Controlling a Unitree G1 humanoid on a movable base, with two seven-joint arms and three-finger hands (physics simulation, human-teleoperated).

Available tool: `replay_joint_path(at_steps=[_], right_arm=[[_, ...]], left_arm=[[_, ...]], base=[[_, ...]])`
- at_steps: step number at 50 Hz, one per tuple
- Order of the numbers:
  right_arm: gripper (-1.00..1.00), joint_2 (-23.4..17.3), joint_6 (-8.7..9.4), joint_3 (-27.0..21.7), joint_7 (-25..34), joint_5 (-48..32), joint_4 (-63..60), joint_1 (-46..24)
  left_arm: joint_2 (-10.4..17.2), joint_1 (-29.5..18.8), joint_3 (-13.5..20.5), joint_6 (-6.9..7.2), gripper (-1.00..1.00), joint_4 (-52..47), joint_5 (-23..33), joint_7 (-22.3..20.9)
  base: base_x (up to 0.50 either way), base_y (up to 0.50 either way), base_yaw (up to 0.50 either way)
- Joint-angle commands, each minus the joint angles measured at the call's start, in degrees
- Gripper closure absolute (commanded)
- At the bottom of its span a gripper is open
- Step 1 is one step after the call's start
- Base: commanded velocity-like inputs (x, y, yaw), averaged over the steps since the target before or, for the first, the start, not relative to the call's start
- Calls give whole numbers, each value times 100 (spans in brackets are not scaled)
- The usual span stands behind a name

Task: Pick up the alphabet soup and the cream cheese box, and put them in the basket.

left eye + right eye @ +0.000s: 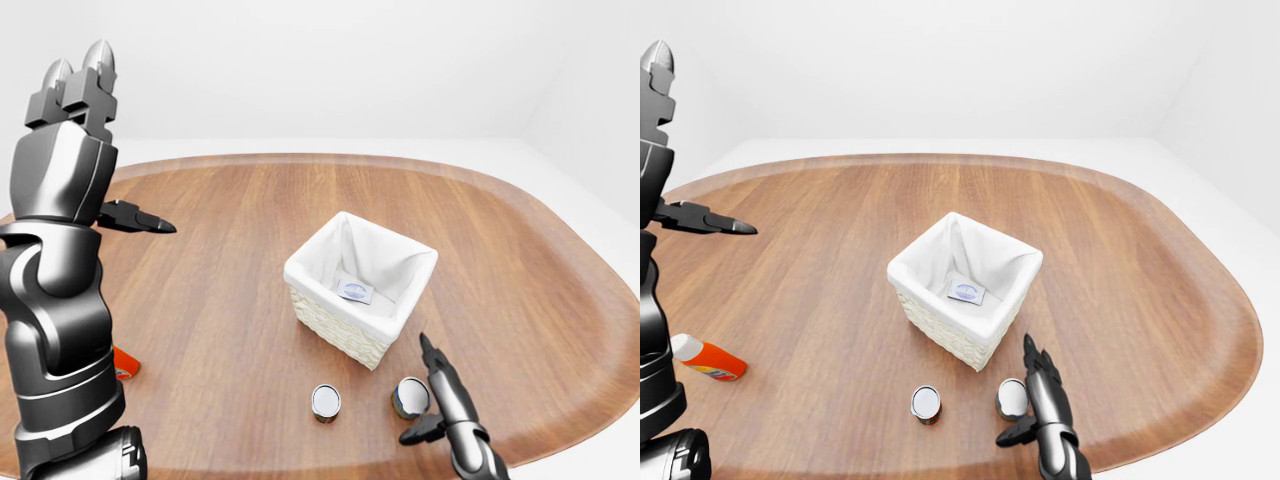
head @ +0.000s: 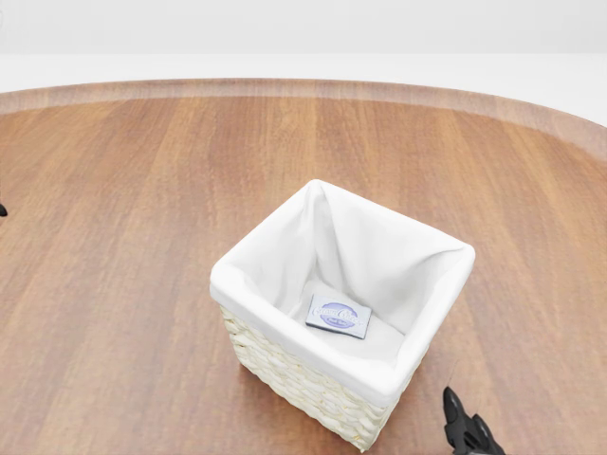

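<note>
Left-eye view gives the plainest reading: the basket (image 1: 362,288), white-lined wicker, stands near the middle of the wooden table (image 1: 520,250), and the cream cheese box (image 1: 355,291) already lies flat on its floor, label up. Two cans stand upright just below the basket toward the view's bottom edge, lids showing, long axes vertical: the left can (image 1: 326,402) under the basket's lower-left side, the right can (image 1: 409,397) under its lower-right corner. Which of the two is the alphabet soup I cannot tell; the labels are hidden from above. The right hand (image 1: 440,405) sits just beside the right can, on the side away from the left can, fingers spread with nothing between them, thumb reaching low toward the can's base; contact cannot be confirmed. The left hand (image 1: 95,150) is raised high, well away from the basket on its left, fingers extended and empty. Judgement: the right hand is far the nearer to both cans, so the grasp falls to it, closing sideways round the upright body, then lifting up and over the basket's near rim. An orange-and-white bottle (image 1: 706,358) lies on its side far left of the basket, not wanted.
</note>
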Motion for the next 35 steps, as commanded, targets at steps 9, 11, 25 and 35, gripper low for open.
replay_joint_path(at_steps=[9, 11, 25, 35], right_arm=[[-100, -100, 0, 98, -60, -107, 422, -56], [-100, -117, 0, 102, -110, -131, 561, -106], [-100, -101, 0, 179, -232, -229, 716, -259], [-100, -123, 0, 182, -392, -191, 1004, -446]], left_arm=[[-18, 31, -12, 0, -100, 68, 21, 43], [-22, 37, -9, 0, -100, 68, 23, 47], [-19, 38, 4, 0, -100, 19, 23, 5], [-28, 51, -1, 0, -100, 104, 6, 79]], base=[[0, 0, 0], [0, 0, 0], [0, 0, 0], [0, 0, 0]])
